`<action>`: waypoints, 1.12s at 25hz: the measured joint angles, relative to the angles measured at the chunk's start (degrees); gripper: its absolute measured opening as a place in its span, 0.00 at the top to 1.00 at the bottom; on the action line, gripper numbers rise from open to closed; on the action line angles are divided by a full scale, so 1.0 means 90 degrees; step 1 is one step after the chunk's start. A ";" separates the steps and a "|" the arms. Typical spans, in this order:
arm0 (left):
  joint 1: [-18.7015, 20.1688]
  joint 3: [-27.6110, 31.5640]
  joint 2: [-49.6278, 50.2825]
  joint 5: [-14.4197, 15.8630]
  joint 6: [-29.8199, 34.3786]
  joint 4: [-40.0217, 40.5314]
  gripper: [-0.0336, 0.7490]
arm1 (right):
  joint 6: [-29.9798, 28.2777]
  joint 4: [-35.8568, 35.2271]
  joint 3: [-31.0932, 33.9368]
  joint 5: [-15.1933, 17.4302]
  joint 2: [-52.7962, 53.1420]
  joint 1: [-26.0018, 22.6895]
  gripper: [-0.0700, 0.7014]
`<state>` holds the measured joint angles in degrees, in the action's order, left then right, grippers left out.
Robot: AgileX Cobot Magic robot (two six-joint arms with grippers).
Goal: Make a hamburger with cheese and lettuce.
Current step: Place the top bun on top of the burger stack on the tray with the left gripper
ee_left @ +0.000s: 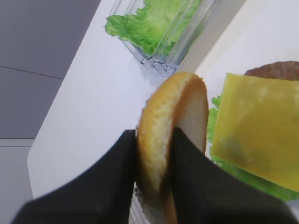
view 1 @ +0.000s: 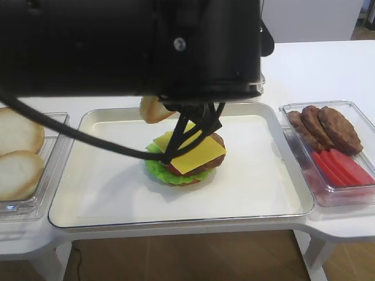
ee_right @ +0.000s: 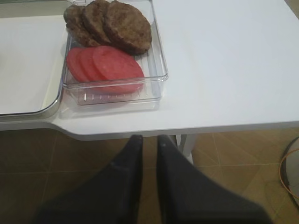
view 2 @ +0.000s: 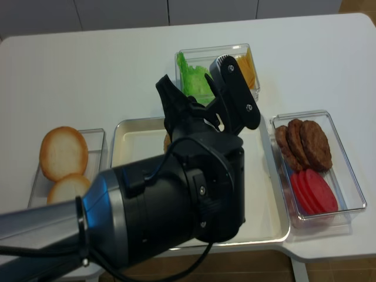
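No readable text, labels or numbers anywhere; blurred areas possibly hide some

four camera views of the burger table

my front high view looks low and close across the tray (view 1: pixel 275 134), arm housing blocking its top. my realsense view looks steeply down from farther back. both share the patty container (view 2: pixel 346 158). my left wrist view sits very near the bun top (ee_left: pixel 170 149). my right wrist view faces the table edge (ee_right: pixel 187 128).
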<state>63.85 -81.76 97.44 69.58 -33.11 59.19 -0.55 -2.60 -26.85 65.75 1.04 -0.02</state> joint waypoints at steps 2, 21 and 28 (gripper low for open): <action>0.0000 0.0000 0.0000 0.0000 0.0000 0.0066 0.76 | 0.0000 0.0000 0.0000 0.0000 0.0000 0.0000 0.80; 0.0000 -0.0015 0.0770 -0.0166 -0.0190 0.0215 0.76 | 0.0013 0.0000 0.0000 0.0000 0.0000 0.0000 0.80; 0.0000 -0.0019 0.0888 -0.0206 -0.0332 0.0215 0.76 | 0.0013 0.0000 0.0000 0.0000 0.0000 0.0000 0.80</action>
<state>63.85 -81.93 105.44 67.73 -36.10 61.13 -0.44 -2.60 -26.85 65.75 1.04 -0.02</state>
